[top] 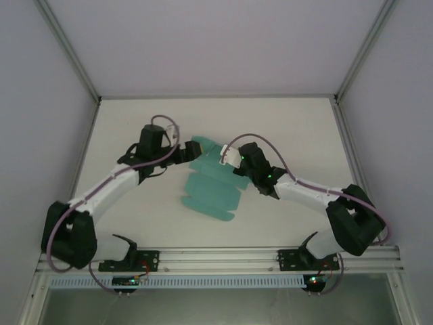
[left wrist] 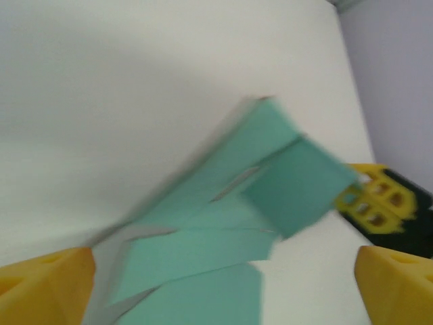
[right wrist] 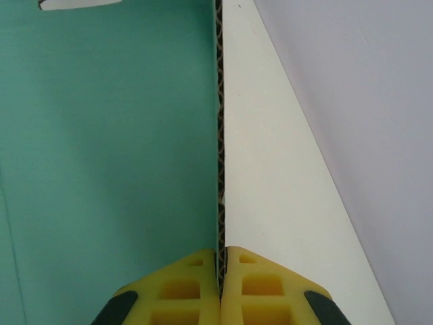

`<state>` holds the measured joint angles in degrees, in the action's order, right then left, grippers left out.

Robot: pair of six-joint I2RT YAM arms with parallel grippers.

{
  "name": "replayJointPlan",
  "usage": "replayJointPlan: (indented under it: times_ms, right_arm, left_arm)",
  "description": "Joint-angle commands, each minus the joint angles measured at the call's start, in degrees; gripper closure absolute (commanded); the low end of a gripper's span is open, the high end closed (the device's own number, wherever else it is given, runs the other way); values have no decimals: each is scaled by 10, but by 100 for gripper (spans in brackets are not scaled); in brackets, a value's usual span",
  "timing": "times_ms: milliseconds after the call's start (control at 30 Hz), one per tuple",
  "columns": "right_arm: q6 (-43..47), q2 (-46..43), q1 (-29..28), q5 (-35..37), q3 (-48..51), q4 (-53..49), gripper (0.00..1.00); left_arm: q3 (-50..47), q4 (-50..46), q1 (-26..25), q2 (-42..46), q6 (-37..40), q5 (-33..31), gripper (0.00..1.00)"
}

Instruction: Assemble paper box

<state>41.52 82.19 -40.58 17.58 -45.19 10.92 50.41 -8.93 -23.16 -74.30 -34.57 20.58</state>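
Right wrist view: right gripper (right wrist: 221, 257) clamps a card edge of the paper box (right wrist: 108, 169) at the centre of the table (top: 298, 128). Left gripper (top: 188, 153) sits beside it, jaws apart; crease the next flap against that firm clamp.

Teal die-cut corrugated card sheet (top: 211, 193), its cut edge striped with dark brown fluting, against a plain white tabletop (top: 304, 135); right gripper (right wrist: 221, 261) yellow with black patches, black-and-white robot arms (top: 108, 186) trailing mauve cables (top: 257, 136).
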Motion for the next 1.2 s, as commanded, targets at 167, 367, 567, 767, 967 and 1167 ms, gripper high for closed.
replayJointPlan:
  times_ms: [167, 367, 567, 767, 967, 1167]
  right_arm:
    - [-24, -31, 7, -31, 1, -58, 100]
    - [-36, -28, 6, -36, -8, -62, 100]
    - [-49, -25, 6, -38, -12, -48, 100]
    - [-57, -24, 5, -49, -14, -40, 100]
    - [-75, -33, 5, -82, -10, -20, 100]
    - [-87, -48, 11, -121, -17, -29, 100]
  left_arm:
    - [-83, -83, 48, 16, 77, -105, 0]
    - [-74, -30, 48, -36, 84, -89, 0]
    - [-82, 63, 16, -62, 105, 3, 2]
    - [-91, 123, -14, -68, 108, 48, 11]
    - [-105, 176, -22, -97, 94, 76, 27]
    - [-124, 251, -22, -113, 67, 108, 49]
